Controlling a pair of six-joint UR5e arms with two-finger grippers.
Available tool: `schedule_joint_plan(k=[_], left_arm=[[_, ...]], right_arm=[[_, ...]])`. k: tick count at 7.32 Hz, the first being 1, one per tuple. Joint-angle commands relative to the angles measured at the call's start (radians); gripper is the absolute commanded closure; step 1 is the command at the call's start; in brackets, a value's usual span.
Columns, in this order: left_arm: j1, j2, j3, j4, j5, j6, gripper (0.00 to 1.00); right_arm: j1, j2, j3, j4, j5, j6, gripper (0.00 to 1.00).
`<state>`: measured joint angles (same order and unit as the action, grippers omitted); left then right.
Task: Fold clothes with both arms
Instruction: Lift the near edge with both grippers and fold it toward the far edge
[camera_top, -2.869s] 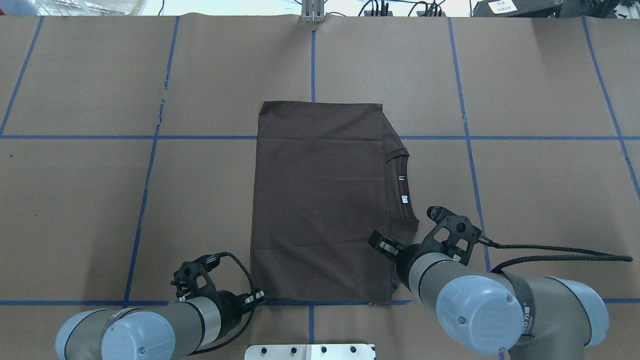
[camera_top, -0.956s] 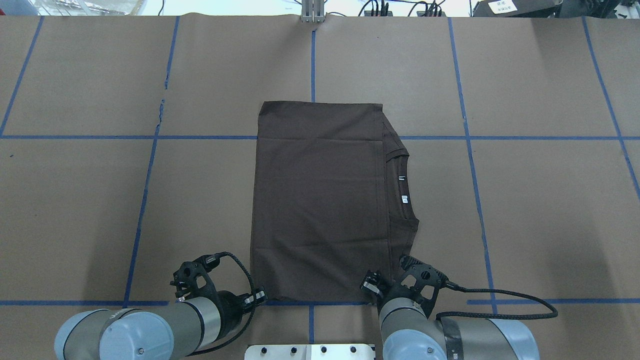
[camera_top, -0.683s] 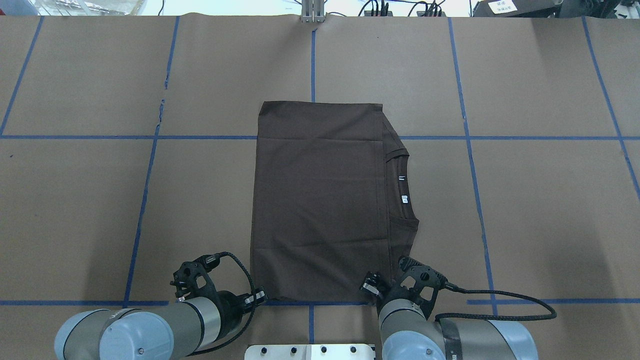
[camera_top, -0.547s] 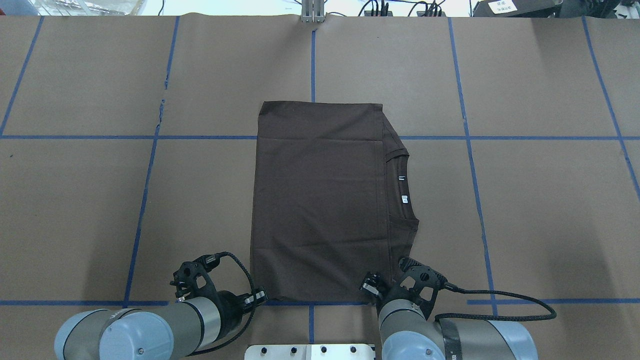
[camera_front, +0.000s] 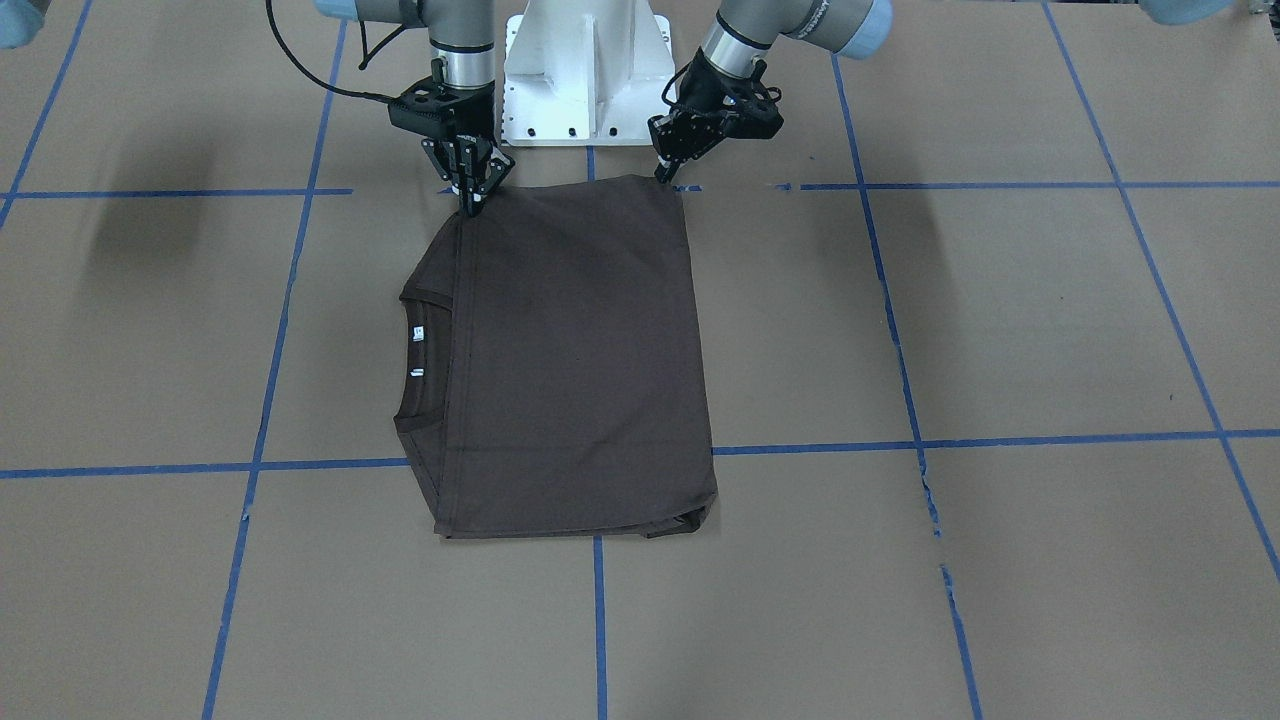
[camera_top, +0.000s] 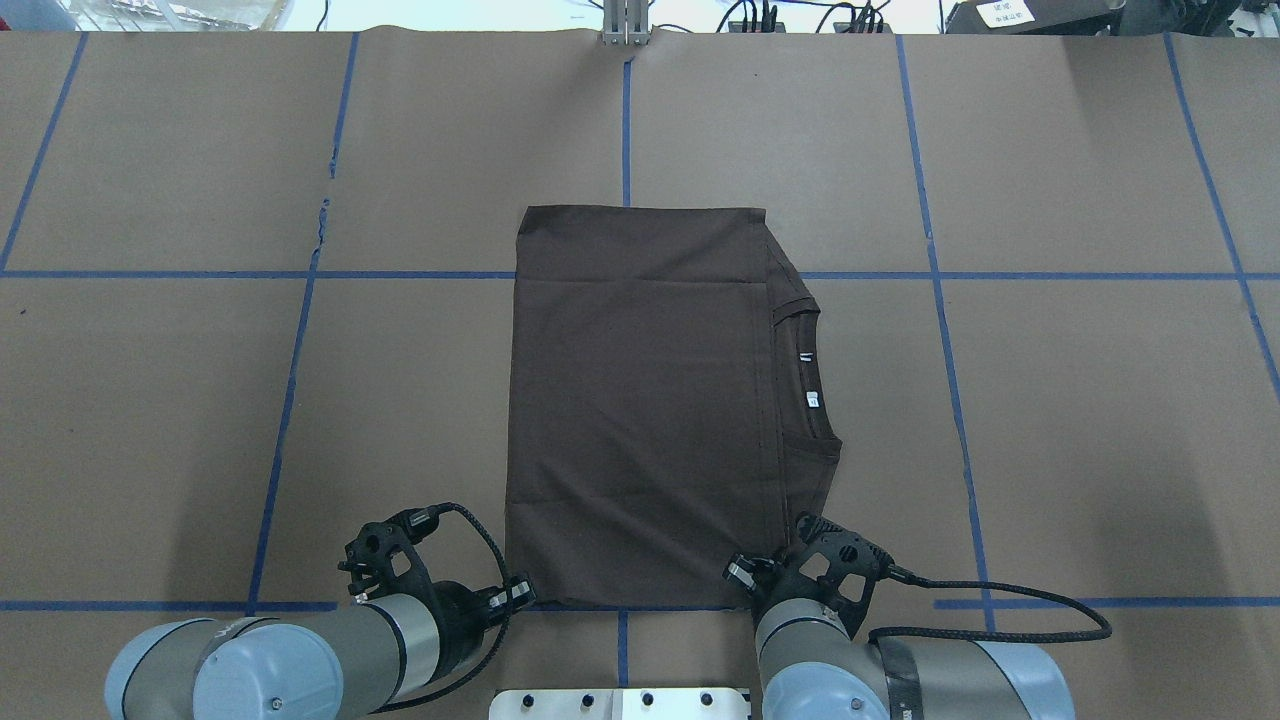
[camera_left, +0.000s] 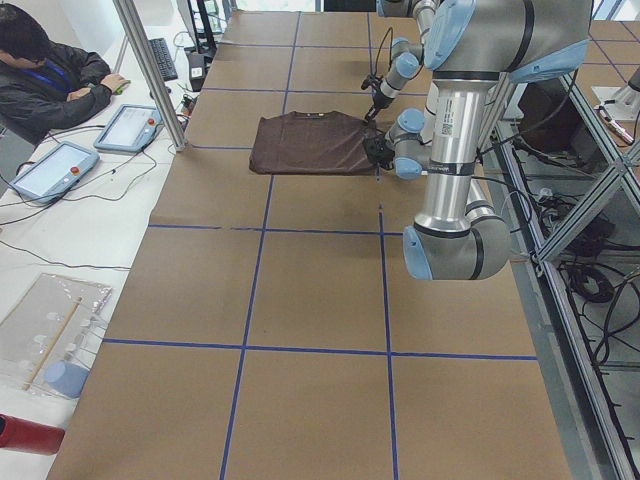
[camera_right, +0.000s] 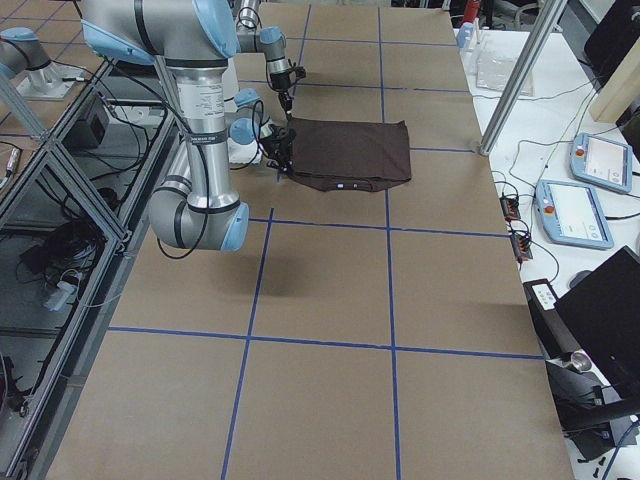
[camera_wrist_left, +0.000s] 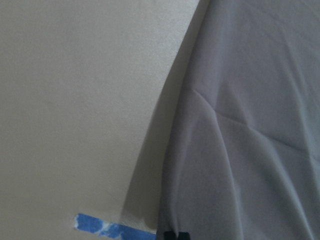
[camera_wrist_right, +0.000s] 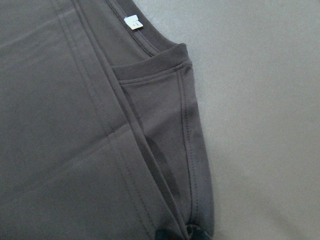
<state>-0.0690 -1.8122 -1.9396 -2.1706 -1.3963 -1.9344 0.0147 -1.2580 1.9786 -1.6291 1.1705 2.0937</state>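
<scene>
Front-facing view: the T-shirt (camera_front: 570, 350) lies flat on the tabletop (camera_front: 1000, 330) as a folded rectangle. Its long axis runs straight away from the robot. The right gripper (camera_front: 468, 200) stands on the near corner on the collar side, its jaws drawn to a point on the cloth. The left gripper (camera_front: 662, 172) stands on the other near corner, its jaws likewise closed at the edge.

Overhead view: one wrist sits at each end of the near short edge, neither nearer than the other. The whole garment extends forward from the jaws, and the collar (camera_top: 800, 370) opens along the right-hand long edge.

Side views: both arms are confirmed at the robot-side edge. The jaws are too small to judge here.

Left wrist view: the jaw tips meet on the fabric edge, just beside a blue tape line (camera_wrist_left: 107, 227).

Right wrist view: the tips nip the layered corner, where the cloth puckers.

Assessment: the coming fold likely carries this near edge forward along the long axis, and both arms should travel parallel.
</scene>
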Motion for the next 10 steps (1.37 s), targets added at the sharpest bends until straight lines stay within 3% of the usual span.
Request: schedule_joint_plan(k=[1,3,4,5,7,8,10], left_arm=[[0.000,-0.001,-0.001,0.000,0.000,0.000,1.00],[-0.002,0.007,-0.068,0.033,-0.007,0.011,1.00],[-0.002,0.007,-0.185,0.152,-0.019,0.014,1.00],[-0.002,0.007,-0.323,0.289,-0.061,0.011,1.00],[0.017,-0.008,-0.560,0.547,-0.116,0.000,1.00],[0.015,-0.034,-0.584,0.596,-0.133,0.002,1.00],[-0.007,-0.085,-0.523,0.618,-0.158,0.075,1.00]], right_arm=[[0.001,0.000,0.002,0.002,0.000,0.000,1.00],[0.007,-0.001,0.050,0.000,0.000,-0.001,1.00],[0.013,-0.003,0.125,-0.003,0.001,-0.001,1.00],[0.010,-0.004,0.226,-0.074,0.004,-0.001,1.00],[-0.080,-0.001,0.516,-0.344,0.009,0.024,1.00],[-0.084,0.021,0.516,-0.366,0.009,0.031,1.00],[-0.026,0.089,0.409,-0.362,0.012,0.017,1.00]])
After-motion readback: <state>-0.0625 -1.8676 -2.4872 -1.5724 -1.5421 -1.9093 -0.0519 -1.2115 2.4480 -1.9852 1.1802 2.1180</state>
